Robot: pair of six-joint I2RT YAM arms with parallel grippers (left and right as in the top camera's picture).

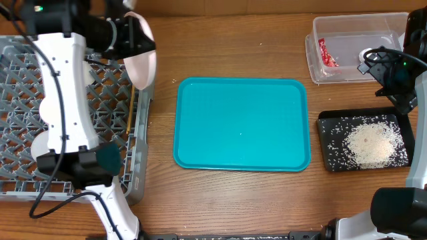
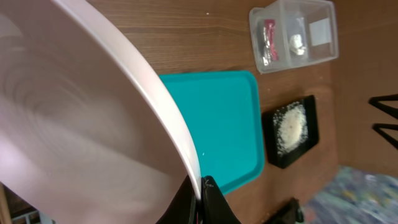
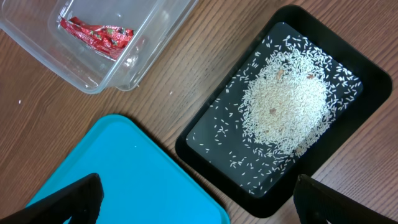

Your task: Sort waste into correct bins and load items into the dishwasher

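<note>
My left gripper [image 2: 200, 198] is shut on the rim of the large white plate [image 2: 81, 124], which fills the left part of the left wrist view. From overhead the plate [image 1: 141, 63] hangs tilted on edge over the right wall of the grey dish rack [image 1: 20, 133], with the left gripper [image 1: 137, 41] at its top. The clear tub [image 1: 353, 47] at the back right holds a red wrapper [image 3: 96, 34] and a white scrap [image 2: 297, 43]. Rice [image 3: 286, 106] lies heaped in the black tray [image 1: 327, 157]. My right gripper [image 3: 199, 205] hovers open and empty between tub and tray.
An empty teal serving tray [image 1: 241, 124] lies mid-table between rack and bins. A thin wooden stick [image 1: 129, 110] runs along the rack's right wall. The left arm [image 1: 63, 100] stretches over the rack and hides much of its floor.
</note>
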